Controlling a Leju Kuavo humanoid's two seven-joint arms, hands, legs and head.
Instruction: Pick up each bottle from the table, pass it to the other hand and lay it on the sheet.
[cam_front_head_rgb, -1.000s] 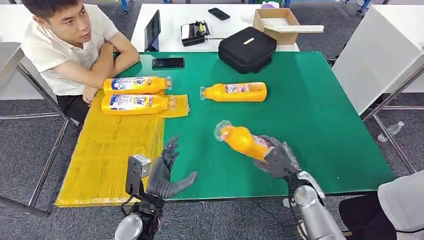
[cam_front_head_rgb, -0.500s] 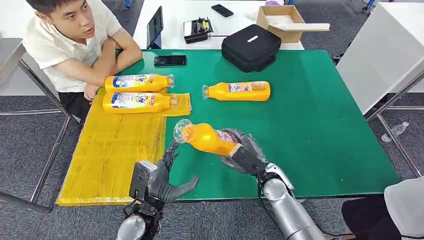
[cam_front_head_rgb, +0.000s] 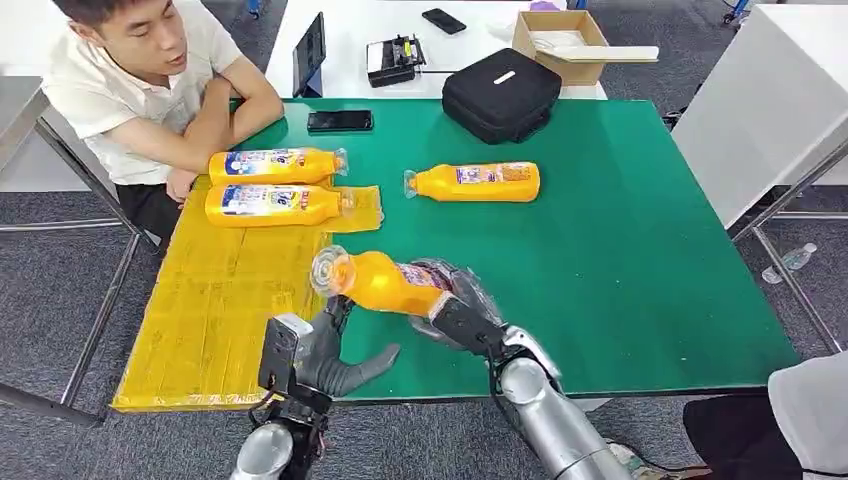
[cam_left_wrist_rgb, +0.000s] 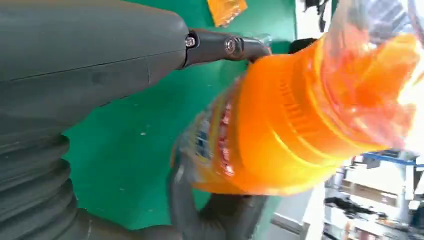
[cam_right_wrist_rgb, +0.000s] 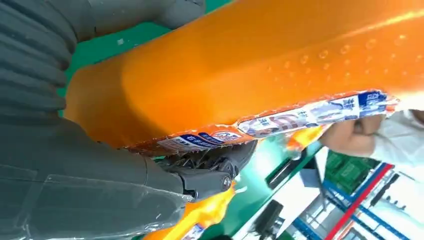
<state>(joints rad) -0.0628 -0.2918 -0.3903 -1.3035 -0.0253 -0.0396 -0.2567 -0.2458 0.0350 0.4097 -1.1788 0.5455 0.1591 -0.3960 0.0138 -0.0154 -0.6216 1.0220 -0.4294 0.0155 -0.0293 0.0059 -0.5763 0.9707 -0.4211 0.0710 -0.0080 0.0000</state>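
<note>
Green table top (cam_front_head_rgb: 620, 250), seen from above by the head camera. Orange bottle (cam_front_head_rgb: 385, 283) gripped at its base by right hand (cam_front_head_rgb: 462, 312), held off the table, clear cap pointing toward the robot's left. Left hand (cam_front_head_rgb: 325, 355) just below the cap, fingers spread wide, holding nothing. Yellow sheet (cam_front_head_rgb: 220, 300) along the left side of the table, with two more orange bottles (cam_front_head_rgb: 270, 163) (cam_front_head_rgb: 272, 204) lying on its far end. Fourth bottle (cam_front_head_rgb: 475, 182) lying on bare green, well beyond the hands. Farther back: black phone (cam_front_head_rgb: 340, 121), black bag (cam_front_head_rgb: 500, 95). Person (cam_front_head_rgb: 140, 85) seated at the far left corner, arms folded on the table edge, close to the sheet.
</note>
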